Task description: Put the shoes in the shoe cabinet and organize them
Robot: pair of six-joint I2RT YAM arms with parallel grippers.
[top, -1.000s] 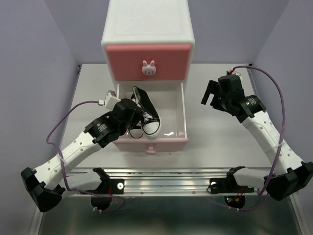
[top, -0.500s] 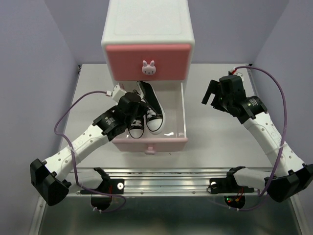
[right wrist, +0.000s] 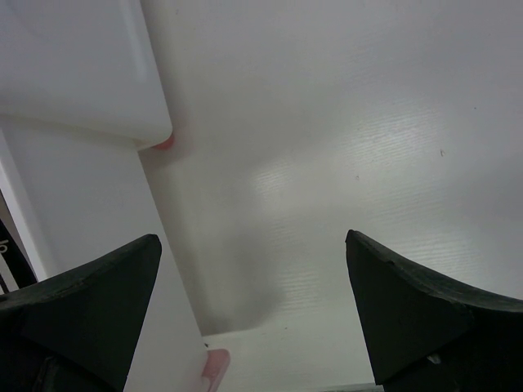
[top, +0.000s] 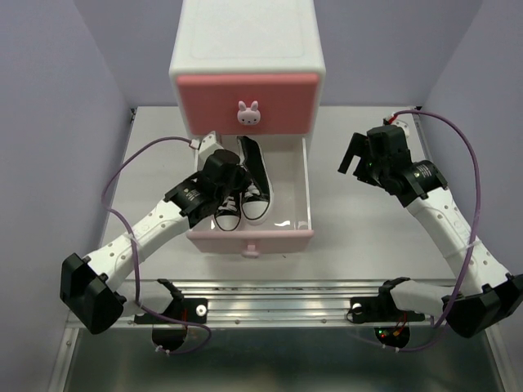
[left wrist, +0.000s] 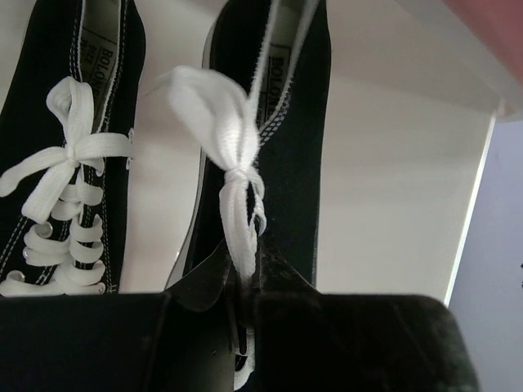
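Note:
The white shoe cabinet (top: 245, 49) stands at the back with its upper pink drawer (top: 278, 102) closed and its lower paler drawer (top: 278, 238) pulled open. Two black sneakers lie side by side in the open drawer, toes toward me: the left one (top: 227, 216) (left wrist: 49, 122) and the right one (top: 255, 188) (left wrist: 298, 147). My left gripper (top: 233, 175) (left wrist: 245, 282) is over the drawer, shut on the right black sneaker at its laces and tongue. My right gripper (top: 353, 159) (right wrist: 253, 310) is open and empty, above the table right of the drawer. The orange sneakers are out of view.
The cabinet's side wall (right wrist: 73, 65) and a pink foot (right wrist: 163, 143) are just left of my right gripper, with the open drawer's side below them. Purple walls close in the table (top: 359, 237) on both sides. A metal rail (top: 278, 298) runs along the near edge.
My left arm has reached farther into the open drawer with the right black sneaker, carrying it toward the back and straightening it beside the other one. The right arm has not moved.

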